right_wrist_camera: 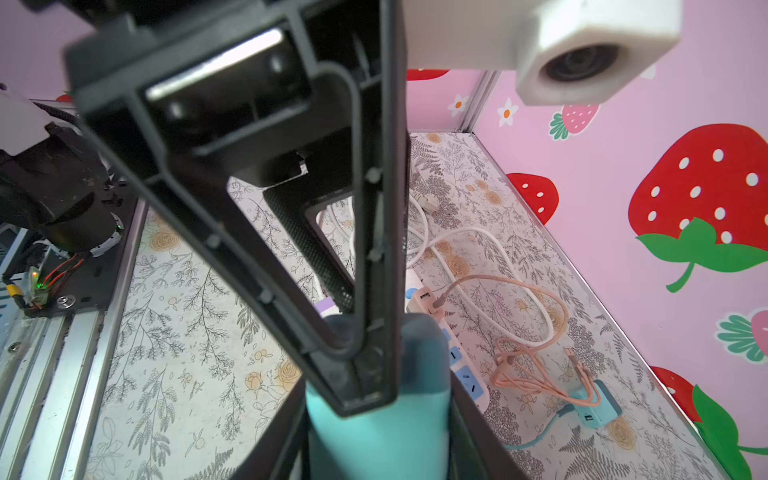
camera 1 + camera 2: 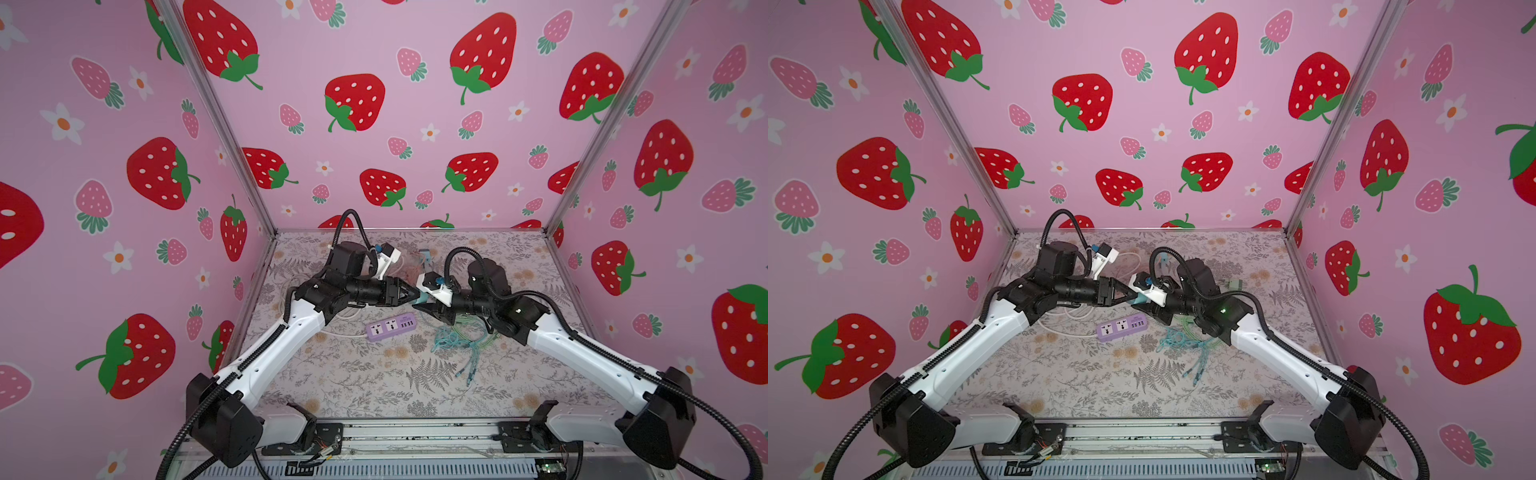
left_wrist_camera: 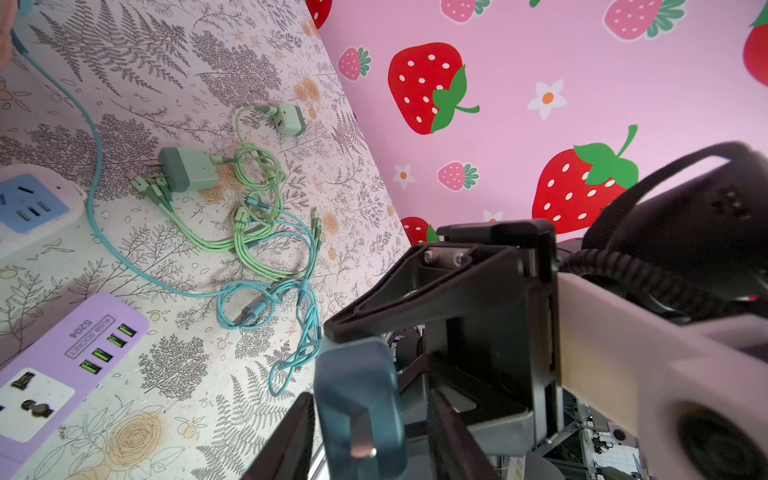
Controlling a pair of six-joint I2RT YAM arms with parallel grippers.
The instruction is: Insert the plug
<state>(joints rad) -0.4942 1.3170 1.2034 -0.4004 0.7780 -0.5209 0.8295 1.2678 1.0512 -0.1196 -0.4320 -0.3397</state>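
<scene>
Plug [image 3: 359,386]: teal body held in the air between the two gripper tips, above the table [image 2: 353,386] and just behind the USB end of the purple power strip [image 2: 391,327]; one metal prong [image 3: 362,436] shows in the left wrist view; not in any socket
Right gripper [image 1: 378,399]: jaws narrow, clamped on the teal body from both sides; no gap at either finger in the right wrist view
Left gripper [image 3: 370,399]: jaws partly drawn in on either side of the same plug; one finger [image 3: 291,440] lies against the body, and a thin dark gap shows at the other; whether it grips cannot be told
Purple power strip: flat on the table below the grippers; two universal sockets and four green USB ports, all unoccupied
White-and-blue power strip [image 1: 461,365]: farther back; a pink cable [image 1: 519,291] sits in one USB port; blue socket faces unoccupied; white cord [image 1: 457,237] loops beside it
Teal adapter [image 1: 594,405]: on the table near the wall; the pink cable's loose ends lie over it
Green adapters [image 3: 189,168]: two, each with a green cable in its port; the cables tangle beside a teal cable bundle [image 3: 299,316] to the right of the purple strip
</scene>
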